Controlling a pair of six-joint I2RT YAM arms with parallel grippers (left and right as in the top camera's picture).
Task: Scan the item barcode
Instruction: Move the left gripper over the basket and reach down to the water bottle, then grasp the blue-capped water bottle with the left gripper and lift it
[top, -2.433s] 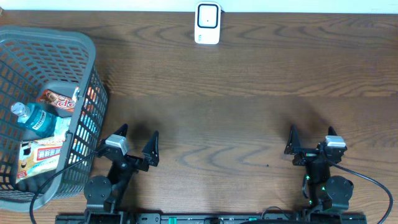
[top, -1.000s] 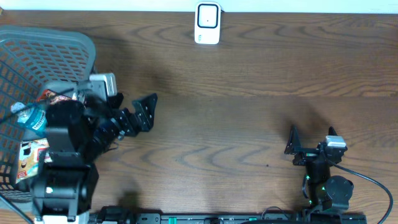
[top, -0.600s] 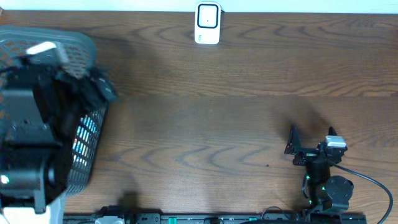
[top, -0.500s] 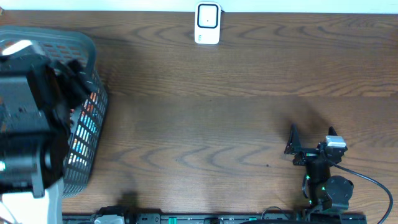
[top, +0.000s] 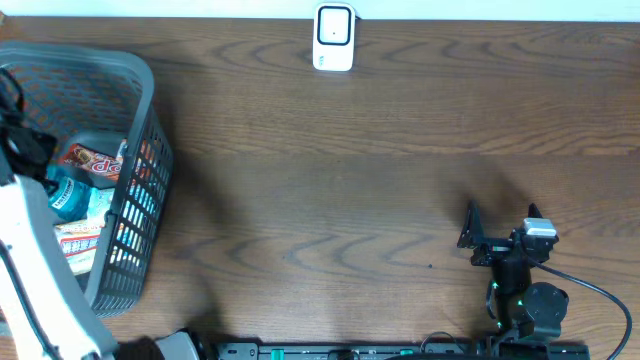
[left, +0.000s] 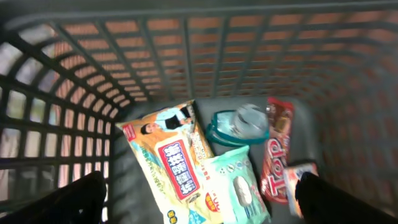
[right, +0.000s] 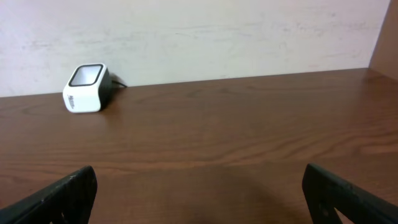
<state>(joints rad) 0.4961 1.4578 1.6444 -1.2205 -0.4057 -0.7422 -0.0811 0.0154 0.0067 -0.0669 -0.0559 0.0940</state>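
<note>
- The left gripper (left: 199, 196) is seen spread wide and empty, hung over the open top of the grey basket (top: 143, 120). Nothing is touched by its fingertips (left: 84, 194).
- The right gripper (top: 500, 232) is likewise released and empty, parked low near the table's (top: 380, 180) front edge, on the right.
- The basket is set at the table's left edge. Five items are held in it, lying overlapped on its floor:
  - a water bottle (left: 239, 123)
  - a yellow-white pack (left: 165, 163)
  - a pale green wipes pack (left: 239, 193)
  - a red snack bag (left: 277, 155)
  - a small red-white packet (left: 303, 176)
- All five items are shown by the left wrist view. In the overhead view they are partly covered by the left arm (top: 30, 270) and the basket wall.
- Print on the packs is too blurred for a barcode to be told.
- The scanner (top: 333, 37) is stood at the table's far edge, mid-width, close to the wall. It is seen side-on from the right wrist view.
- A broad stretch of table lies between the basket, the scanner and the right gripper.
</note>
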